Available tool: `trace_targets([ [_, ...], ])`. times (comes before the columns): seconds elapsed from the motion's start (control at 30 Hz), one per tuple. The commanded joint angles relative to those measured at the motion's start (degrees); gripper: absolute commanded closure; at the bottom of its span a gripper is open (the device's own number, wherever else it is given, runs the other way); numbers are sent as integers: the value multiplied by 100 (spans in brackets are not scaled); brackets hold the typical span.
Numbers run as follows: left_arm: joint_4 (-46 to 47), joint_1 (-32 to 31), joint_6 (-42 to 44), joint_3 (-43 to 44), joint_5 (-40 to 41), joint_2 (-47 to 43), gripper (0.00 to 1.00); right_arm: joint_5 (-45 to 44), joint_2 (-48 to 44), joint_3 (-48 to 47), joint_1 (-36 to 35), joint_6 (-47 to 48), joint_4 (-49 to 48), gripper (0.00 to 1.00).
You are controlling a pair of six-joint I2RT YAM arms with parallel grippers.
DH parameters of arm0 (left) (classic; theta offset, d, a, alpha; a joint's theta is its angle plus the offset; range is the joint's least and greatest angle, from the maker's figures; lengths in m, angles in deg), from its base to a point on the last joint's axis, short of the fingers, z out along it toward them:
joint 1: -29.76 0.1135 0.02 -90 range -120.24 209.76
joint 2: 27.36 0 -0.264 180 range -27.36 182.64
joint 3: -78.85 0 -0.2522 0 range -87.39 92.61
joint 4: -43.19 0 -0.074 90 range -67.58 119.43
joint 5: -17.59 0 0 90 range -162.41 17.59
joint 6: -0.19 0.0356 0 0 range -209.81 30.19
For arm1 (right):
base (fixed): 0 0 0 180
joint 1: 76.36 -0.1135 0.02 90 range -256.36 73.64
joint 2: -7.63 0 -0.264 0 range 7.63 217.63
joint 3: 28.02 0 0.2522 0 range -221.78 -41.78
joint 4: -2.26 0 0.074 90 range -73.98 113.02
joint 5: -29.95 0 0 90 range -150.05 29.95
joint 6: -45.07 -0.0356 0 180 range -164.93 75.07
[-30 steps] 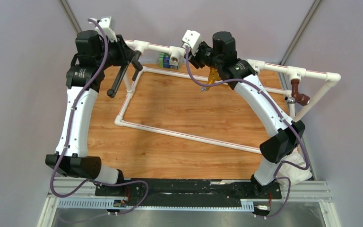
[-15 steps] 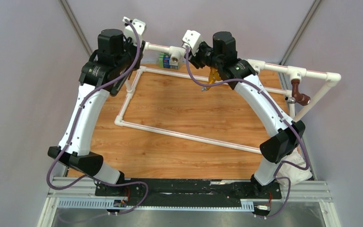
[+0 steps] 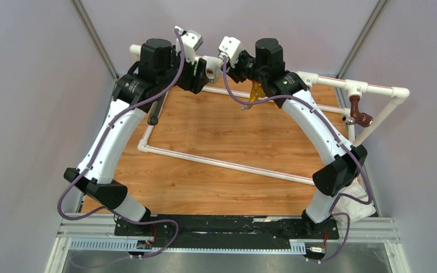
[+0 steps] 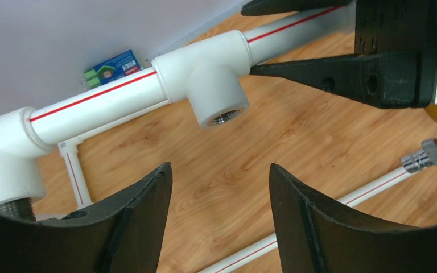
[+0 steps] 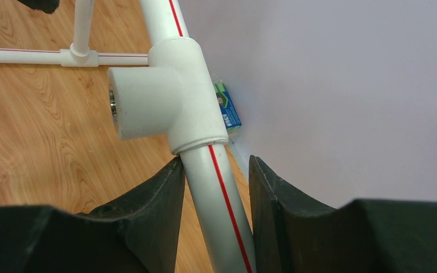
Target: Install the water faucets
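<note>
The dark faucet hangs from the left-hand fitting of the white pipe, above the bench. Bare thread shows at its neck, so it may be only partly screwed in. A knock to the frame could loosen it. The left gripper is spread and empty beside the open tee. It is near the right gripper, which clamps the pipe, and the two could collide.
</note>
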Motion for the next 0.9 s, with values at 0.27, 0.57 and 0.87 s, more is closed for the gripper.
trace_targets([
  [0.27, 734, 1434, -2373, -972, 255, -1515, 22, 555, 105, 188, -280, -606, 648, 100],
  [0.57, 1807, 2728, -3517, -2853, -1504, -2562, 22, 546, 96, 206, -288, -606, 656, 100],
  [0.87, 2827, 2728, -4353, -3628, -2278, -2633, 25, 572, 105, 197, -280, -623, 648, 100],
])
